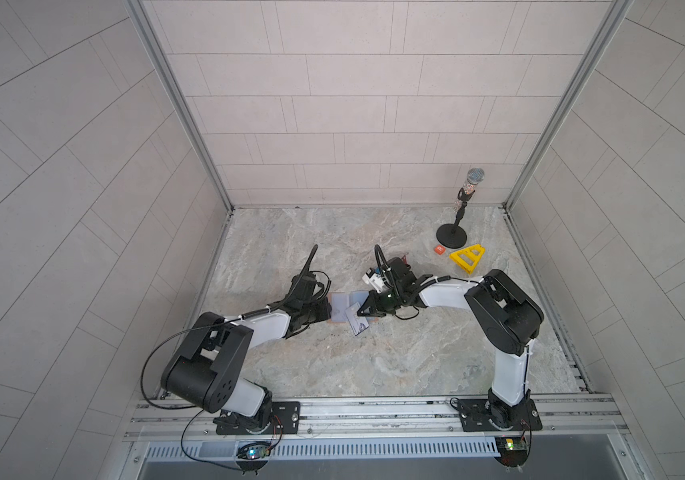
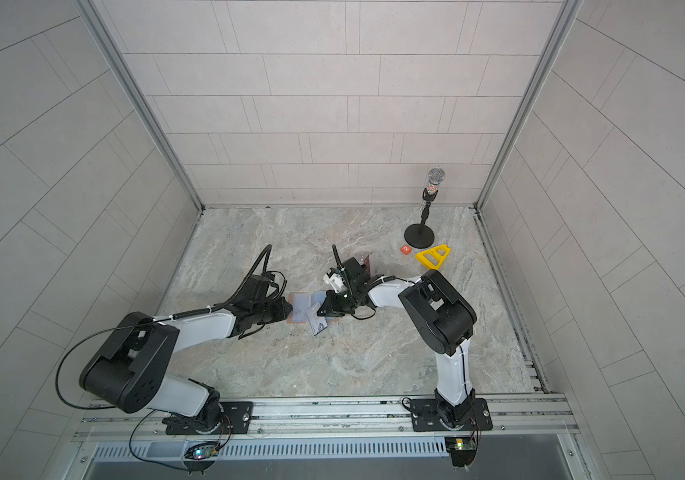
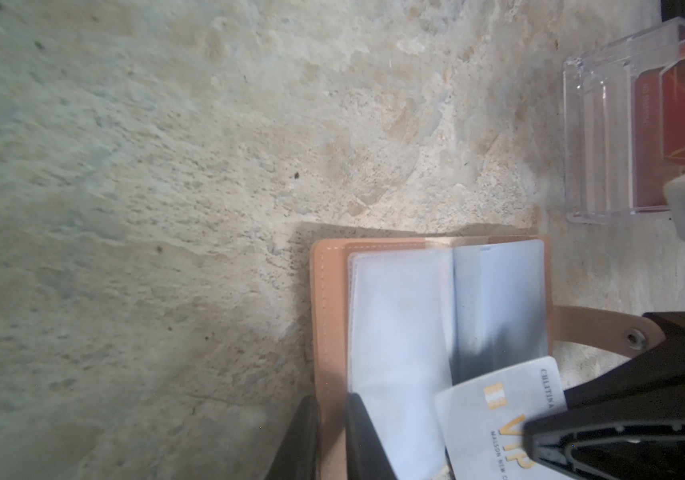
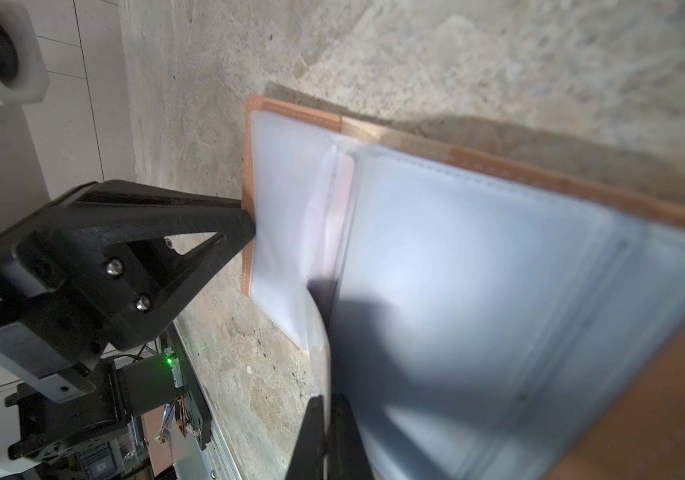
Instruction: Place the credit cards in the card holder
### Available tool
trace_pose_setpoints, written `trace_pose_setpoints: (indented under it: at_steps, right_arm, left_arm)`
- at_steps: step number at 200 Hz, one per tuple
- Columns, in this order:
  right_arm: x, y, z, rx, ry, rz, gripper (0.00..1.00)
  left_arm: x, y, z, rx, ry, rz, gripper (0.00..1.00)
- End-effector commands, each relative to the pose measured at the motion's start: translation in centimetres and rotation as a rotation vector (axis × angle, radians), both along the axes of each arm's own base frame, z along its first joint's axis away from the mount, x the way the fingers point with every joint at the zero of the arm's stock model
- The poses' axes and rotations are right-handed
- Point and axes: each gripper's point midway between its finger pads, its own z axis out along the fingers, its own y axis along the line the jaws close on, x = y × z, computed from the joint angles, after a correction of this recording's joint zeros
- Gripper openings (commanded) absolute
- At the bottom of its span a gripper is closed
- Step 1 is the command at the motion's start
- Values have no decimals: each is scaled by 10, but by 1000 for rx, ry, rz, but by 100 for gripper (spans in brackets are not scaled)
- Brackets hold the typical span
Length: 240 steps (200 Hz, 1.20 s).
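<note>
The tan-pink card holder (image 1: 342, 307) (image 3: 328, 311) lies open on the marble table, its clear sleeves facing up. My left gripper (image 1: 329, 309) (image 3: 332, 440) is shut on the left cover's edge, with leather showing between the jaws. My right gripper (image 1: 360, 309) (image 4: 327, 436) is shut on a whitish credit card (image 3: 494, 411) (image 1: 359, 324) with gold "VIP" print. It holds the card over the holder's near right corner, and the right wrist view sees it edge-on. A dark red credit card (image 3: 681, 124) stands in a clear plastic box (image 3: 606, 137) behind the right gripper.
At the back right stand a microphone on a black round stand (image 1: 453, 235), a small orange tile (image 1: 438, 249) and a yellow triangular frame (image 1: 467, 255). Tiled walls enclose the table on three sides, and a metal rail (image 1: 374, 409) runs along the front.
</note>
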Motion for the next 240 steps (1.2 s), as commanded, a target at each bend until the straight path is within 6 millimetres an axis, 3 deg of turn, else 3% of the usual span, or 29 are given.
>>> trace_pose_setpoints:
  at_steps: [1,39,78,177,240]
  right_arm:
    - [1,-10,-26,-83,56,-54,0]
    - [22,-7,-14,-37,23,-127,0]
    - [31,-7,-18,-40,18,-149,0]
    - [41,-1,-29,-38,14,-160,0]
    - [34,-7,-49,-76,9,-163,0]
  left_arm:
    - [-44,13,-34,74,191,-23,19]
    - [-45,12,-34,67,195,-31,19]
    - [-46,10,-34,65,196,-39,19]
    - [-47,8,-34,56,202,-51,19]
    - [-47,8,-35,60,204,-48,19]
